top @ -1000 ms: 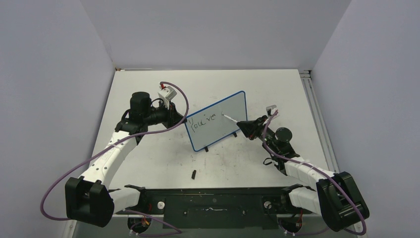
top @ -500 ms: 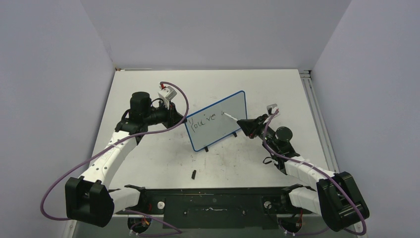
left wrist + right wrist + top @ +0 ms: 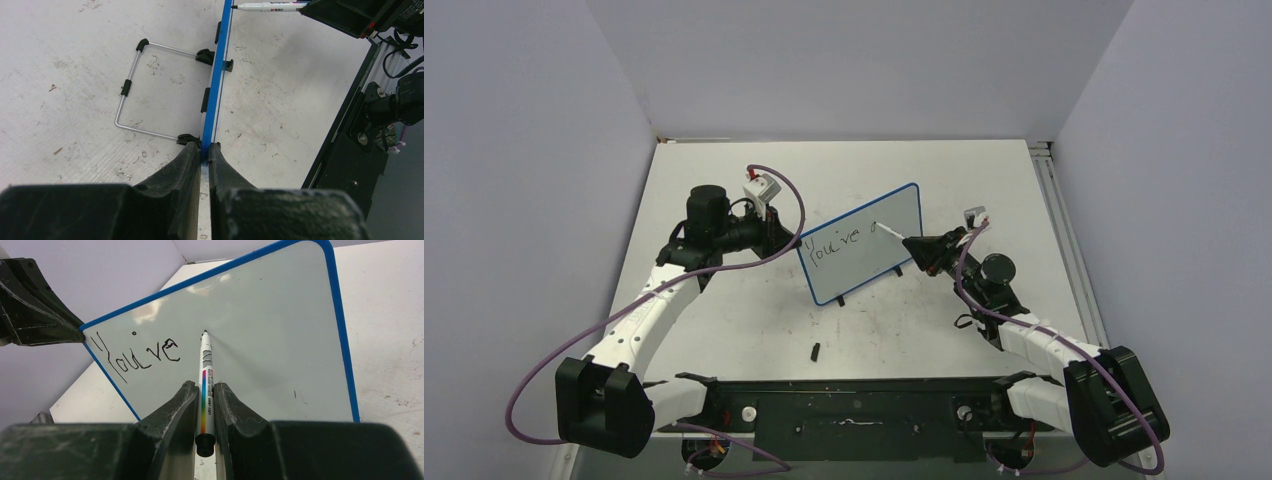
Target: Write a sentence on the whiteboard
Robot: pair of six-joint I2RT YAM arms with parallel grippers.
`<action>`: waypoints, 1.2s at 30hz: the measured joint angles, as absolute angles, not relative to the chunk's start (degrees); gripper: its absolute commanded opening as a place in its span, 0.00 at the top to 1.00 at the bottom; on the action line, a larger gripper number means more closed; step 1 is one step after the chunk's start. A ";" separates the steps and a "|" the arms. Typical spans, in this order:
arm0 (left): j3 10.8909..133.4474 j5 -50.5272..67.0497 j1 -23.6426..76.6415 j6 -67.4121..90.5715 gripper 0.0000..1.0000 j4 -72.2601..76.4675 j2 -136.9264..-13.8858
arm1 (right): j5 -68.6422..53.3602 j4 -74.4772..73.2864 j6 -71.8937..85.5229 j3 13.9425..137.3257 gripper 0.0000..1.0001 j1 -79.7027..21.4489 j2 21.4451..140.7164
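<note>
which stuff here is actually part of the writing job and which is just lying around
In use: whiteboard, edge clamped in the left gripper, jaws shut; the sentence, reading "You've" so far; marker, held by the right gripper, tip at the board; wire stand behind the board.
Lying about: small black piece in front of the board, maybe a cap, untouched.

Small black piece point(image 3: 815, 351) on table point(image 3: 744, 330)

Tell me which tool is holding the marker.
The right tool, shut on the marker whose tip is at the whiteboard; the left tool pinches the board's blue edge.
</note>
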State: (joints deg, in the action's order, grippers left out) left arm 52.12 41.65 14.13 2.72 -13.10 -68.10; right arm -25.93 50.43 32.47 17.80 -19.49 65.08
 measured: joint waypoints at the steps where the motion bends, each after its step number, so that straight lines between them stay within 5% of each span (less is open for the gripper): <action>1: 52.10 41.65 14.13 2.72 1.00 -13.10 -68.12 | -25.93 50.43 32.47 17.80 0.95 -19.49 65.08; 36: 52.10 41.87 14.13 2.74 1.00 -13.13 -68.10 | -21.96 44.95 31.55 16.14 0.95 -19.49 59.61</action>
